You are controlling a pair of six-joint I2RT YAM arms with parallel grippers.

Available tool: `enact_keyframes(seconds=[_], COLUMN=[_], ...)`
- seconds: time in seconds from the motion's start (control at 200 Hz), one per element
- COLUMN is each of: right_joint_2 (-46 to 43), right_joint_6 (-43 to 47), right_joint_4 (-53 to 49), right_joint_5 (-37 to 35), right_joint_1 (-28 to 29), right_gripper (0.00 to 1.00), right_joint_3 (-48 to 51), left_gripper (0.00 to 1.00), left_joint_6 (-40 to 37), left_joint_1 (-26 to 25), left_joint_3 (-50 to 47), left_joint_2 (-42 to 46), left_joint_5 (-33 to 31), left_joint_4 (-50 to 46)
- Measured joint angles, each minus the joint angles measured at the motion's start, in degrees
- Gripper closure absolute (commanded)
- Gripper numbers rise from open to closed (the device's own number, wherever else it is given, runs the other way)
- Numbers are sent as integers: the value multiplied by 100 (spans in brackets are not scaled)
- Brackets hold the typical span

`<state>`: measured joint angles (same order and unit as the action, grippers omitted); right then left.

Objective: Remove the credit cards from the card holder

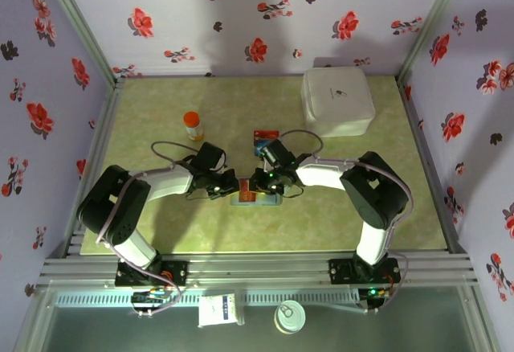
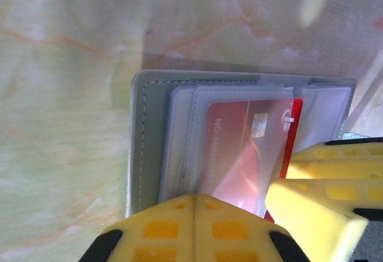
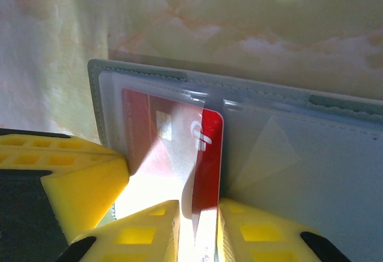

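Card holder [image 2: 239, 136] open on tabletop [image 2: 66, 64]; left fingers [image 2: 194, 229] pressed together, pinning it; right fingers [image 3: 197, 226] closing on red card [image 3: 206, 160]; next, a straight pull clear of the sleeve.

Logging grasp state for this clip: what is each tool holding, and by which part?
Right tool holds nothing yet, closing on the red card at its exposed edge sticking out of the card holder. Left tool, shut, presses the holder's near edge and grips nothing.

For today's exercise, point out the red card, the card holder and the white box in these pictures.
red card [image 2: 251, 148]: left wrist view, on its face beside the chip.
card holder [image 2: 139, 148]: left wrist view, on its grey stitched edge.
white box [image 1: 337, 101]: top external view, on the lid's middle.
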<state>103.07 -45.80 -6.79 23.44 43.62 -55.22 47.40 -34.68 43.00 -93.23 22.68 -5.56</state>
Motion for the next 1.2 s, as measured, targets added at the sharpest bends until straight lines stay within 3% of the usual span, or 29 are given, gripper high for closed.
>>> enact_keyframes(seconds=[1.2], right_joint_2=[-385], right_joint_6=[-354], right_joint_4=[782], right_joint_5=[345], right_joint_1=[-393], right_gripper=[95], right_joint_3=[643], left_gripper=[100], left_joint_6=[-9], left_joint_1=[0], left_joint_3=[46], left_joint_2=[-24], left_joint_5=[-15], left_joint_4=[-52])
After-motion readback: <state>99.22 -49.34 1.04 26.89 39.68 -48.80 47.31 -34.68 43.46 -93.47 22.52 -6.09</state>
